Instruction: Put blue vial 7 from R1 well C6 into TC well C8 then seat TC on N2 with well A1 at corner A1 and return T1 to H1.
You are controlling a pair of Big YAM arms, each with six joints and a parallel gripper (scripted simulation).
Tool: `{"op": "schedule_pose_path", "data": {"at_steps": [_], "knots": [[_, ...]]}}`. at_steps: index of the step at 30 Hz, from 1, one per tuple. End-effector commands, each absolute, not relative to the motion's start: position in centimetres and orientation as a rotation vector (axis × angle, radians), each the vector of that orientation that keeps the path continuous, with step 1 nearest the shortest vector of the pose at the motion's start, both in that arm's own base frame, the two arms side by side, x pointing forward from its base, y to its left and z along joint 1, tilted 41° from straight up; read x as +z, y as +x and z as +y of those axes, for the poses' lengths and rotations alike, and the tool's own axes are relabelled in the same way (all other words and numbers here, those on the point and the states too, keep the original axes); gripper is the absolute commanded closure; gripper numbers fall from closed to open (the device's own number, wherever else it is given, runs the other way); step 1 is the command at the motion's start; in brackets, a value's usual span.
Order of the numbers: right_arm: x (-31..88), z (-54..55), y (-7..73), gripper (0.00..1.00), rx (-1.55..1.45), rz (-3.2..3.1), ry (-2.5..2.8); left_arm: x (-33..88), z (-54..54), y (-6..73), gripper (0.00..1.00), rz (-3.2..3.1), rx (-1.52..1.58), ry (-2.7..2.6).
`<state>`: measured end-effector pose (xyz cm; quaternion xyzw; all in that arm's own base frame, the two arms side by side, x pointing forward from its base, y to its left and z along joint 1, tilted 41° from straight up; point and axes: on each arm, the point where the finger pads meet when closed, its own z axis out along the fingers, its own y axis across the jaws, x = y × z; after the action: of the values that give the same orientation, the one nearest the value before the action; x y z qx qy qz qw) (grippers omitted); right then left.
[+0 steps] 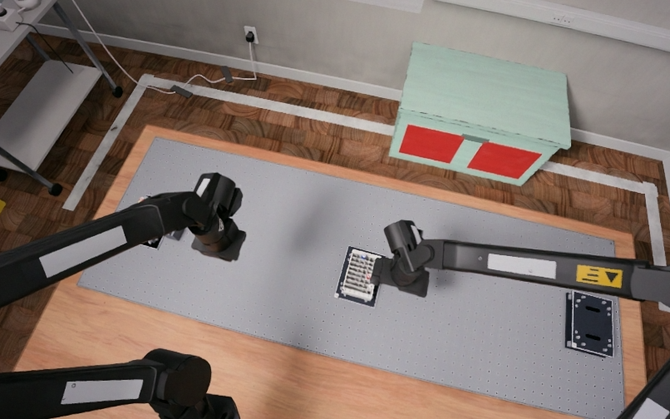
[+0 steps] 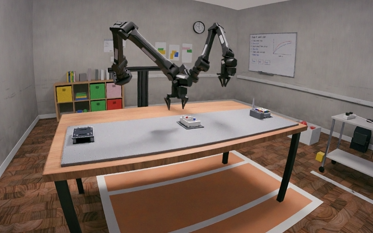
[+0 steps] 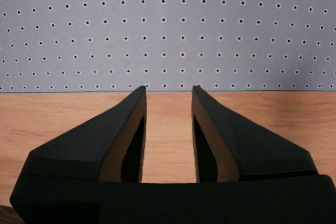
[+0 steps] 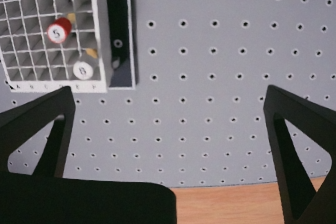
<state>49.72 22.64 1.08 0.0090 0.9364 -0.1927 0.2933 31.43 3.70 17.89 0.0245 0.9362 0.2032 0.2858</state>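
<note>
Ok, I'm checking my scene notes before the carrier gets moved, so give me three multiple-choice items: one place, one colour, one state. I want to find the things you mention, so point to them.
1. Where is the white carrier [image 1: 359, 296] [image 2: 190, 123] [image 4: 102, 32]?
A) on N2
B) between the arms
C) on the floor

2. What colour is the cap numbered 5 [image 4: 58, 32]?
A) green
B) yellow
C) red

3. How is the right gripper [image 2: 176, 107] [image 4: 169, 96]?
A) open
B) shut on a vial
C) shut, holding nothing

B: top view shows it mid-table.
C: right wrist view shows red.
A: fingers stand wide apart.
</note>
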Motion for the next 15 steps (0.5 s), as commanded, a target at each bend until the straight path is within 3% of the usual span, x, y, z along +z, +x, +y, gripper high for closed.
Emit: {"op": "schedule_pose_path", "data": {"at_steps": [1, 15], "knots": [[0.6, 25.0, 50.5, 0.0, -0.5, 2.489, 0.026, 18.9, 3.7, 31.9, 0.76, 2.484, 0.539, 0.045], [-1.6, 27.7, 53.3, 0.0, -0.508, 2.49, 0.049, 18.9, 3.7, 31.9, 0.76, 2.484, 0.539, 0.045]]}}
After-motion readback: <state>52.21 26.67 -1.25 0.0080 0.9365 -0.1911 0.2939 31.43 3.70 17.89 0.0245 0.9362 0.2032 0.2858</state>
